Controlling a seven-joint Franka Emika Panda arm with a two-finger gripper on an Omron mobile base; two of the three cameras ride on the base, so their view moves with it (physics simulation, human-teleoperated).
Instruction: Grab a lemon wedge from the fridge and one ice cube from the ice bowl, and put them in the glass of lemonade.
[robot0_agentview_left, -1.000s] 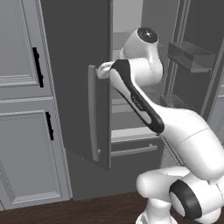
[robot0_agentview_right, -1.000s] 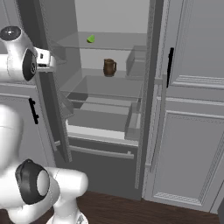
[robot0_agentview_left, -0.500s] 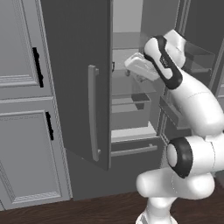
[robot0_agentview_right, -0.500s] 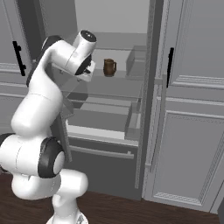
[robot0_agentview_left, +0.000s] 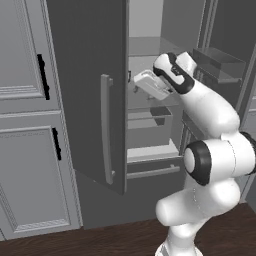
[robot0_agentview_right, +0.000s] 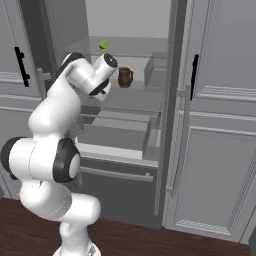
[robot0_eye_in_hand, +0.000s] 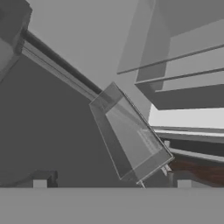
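Jaws wide open and empty inside the open fridge (robot0_agentview_right: 175, 110); lemon wedge (robot0_agentview_right: 103, 45) sits on the upper glass shelf, above and just beyond the gripper (robot0_agentview_left: 142, 82), brown mug (robot0_agentview_right: 124, 77) one shelf lower.

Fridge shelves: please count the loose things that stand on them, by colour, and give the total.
Yellow-green: 1, the lemon wedge on the upper shelf
Brown: 1, the mug on the shelf below
Total: 2
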